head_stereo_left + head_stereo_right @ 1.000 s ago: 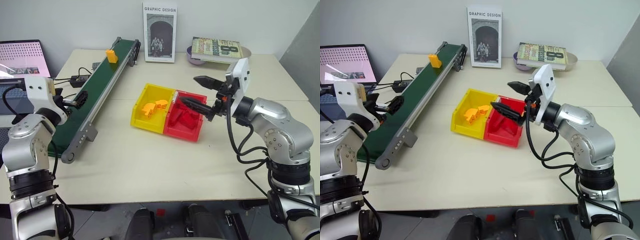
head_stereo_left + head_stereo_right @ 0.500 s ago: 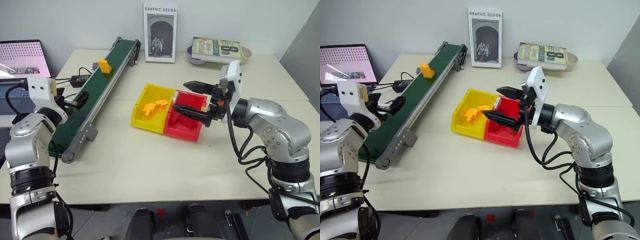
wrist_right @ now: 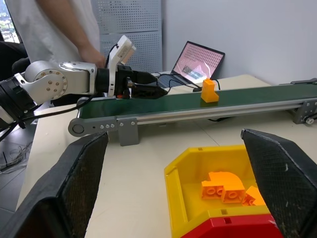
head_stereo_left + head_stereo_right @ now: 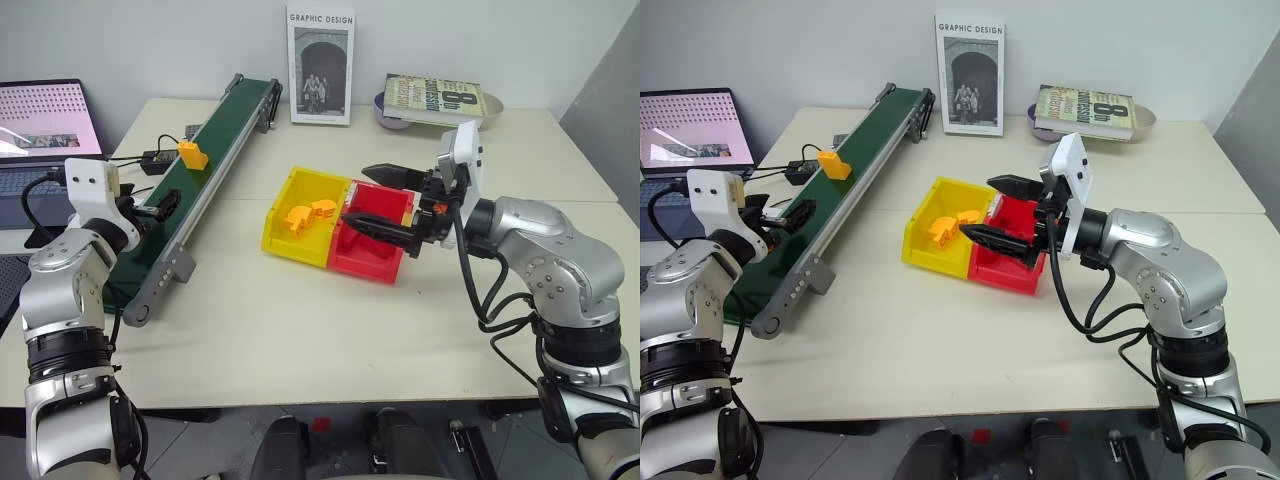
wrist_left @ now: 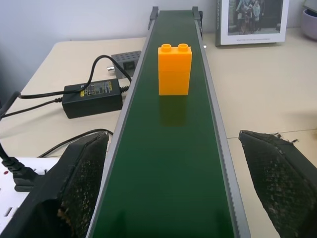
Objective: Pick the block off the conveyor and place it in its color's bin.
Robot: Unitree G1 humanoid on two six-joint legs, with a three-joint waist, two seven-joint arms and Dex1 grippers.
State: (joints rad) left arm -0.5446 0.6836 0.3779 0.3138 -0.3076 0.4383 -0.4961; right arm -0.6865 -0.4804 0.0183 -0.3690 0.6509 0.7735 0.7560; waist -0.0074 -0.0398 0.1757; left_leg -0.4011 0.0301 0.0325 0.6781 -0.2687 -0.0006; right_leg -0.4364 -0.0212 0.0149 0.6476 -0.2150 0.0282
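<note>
My left pincer waits at the near end of the conveyor, fingers spread wide to either side of the dark green belt and holding nothing, while the block, yellow-orange with two studs, stands upright on the belt straight ahead at twelve o'clock from that pincer, well apart from it. The step in hand, as I judge it, is the catch: best to keep the fingers straddling the belt, centred on the block's line, and close on its flat sides only once it sits squarely between the pads, then lift straight up so it does not scrape the grey side rail. My right pincer, also wide open and empty, hangs over the red bin at about three o'clock from the conveyor. The yellow bin stands joined to the red bin's side, on the conveyor's side of it, in the middle of the desk; yellow-orange pieces already lie inside it, and red pieces fill its neighbour. A person stands behind the conveyor in the right wrist view.
</note>
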